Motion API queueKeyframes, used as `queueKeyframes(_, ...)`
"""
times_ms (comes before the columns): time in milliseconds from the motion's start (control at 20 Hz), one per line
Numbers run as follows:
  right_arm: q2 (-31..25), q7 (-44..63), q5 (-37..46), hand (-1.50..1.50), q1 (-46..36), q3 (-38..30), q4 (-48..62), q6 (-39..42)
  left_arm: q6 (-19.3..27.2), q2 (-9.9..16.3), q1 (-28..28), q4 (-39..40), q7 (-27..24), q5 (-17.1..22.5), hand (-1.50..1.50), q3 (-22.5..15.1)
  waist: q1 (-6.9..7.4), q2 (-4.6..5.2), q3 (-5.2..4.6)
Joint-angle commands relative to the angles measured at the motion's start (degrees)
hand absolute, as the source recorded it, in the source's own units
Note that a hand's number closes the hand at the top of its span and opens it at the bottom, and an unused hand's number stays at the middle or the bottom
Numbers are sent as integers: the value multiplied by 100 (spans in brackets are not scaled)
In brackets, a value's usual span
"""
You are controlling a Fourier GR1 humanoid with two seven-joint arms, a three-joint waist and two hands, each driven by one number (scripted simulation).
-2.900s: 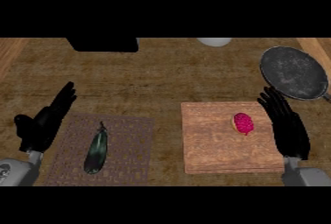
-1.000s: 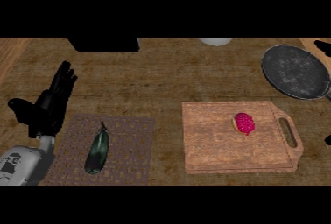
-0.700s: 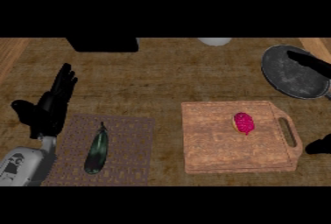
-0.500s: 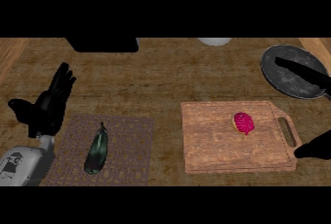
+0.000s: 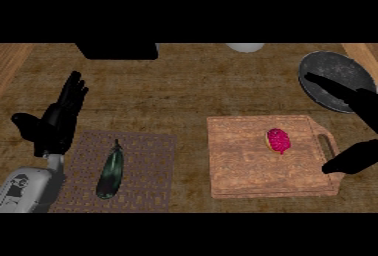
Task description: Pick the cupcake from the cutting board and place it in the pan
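Meanwhile the right hand (image 5: 353,125) had swung back in beside the cutting board (image 5: 244,165), fingers spread and empty; the cupcake (image 5: 278,140) lay untouched on that board, so grasping remained ahead, the pan (image 5: 334,80) beyond.

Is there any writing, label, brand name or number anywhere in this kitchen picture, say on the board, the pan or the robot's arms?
None can be read.
The cutting board, the pan, the cupcake and the woven mat carry no text.
The left forearm's grey cover shows dark marks, too blurred to read as letters.
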Motion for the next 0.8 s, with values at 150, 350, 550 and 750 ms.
queueKeyframes(150, 356, -378, 528, -150, -15, -99, 626, 420, -371, 66, -47, -128, 336, -72, 0, 328, -2, 0, 2)
queueKeyframes(350, 570, -419, 676, -150, 25, -13, 545, 703, -298, -119, 358, -511, 234, -215, 0, 351, 6, -6, 1)
queueKeyframes(550, 920, -609, 1237, -150, -345, 198, 1082, 724, -444, -250, 44, -44, 39, -390, 0, 459, 7, 5, 0)
queueKeyframes(750, 1041, -367, 1416, -150, -14, 52, 566, 983, -400, -329, 232, -664, 577, -517, 0, 485, -3, -6, 1)
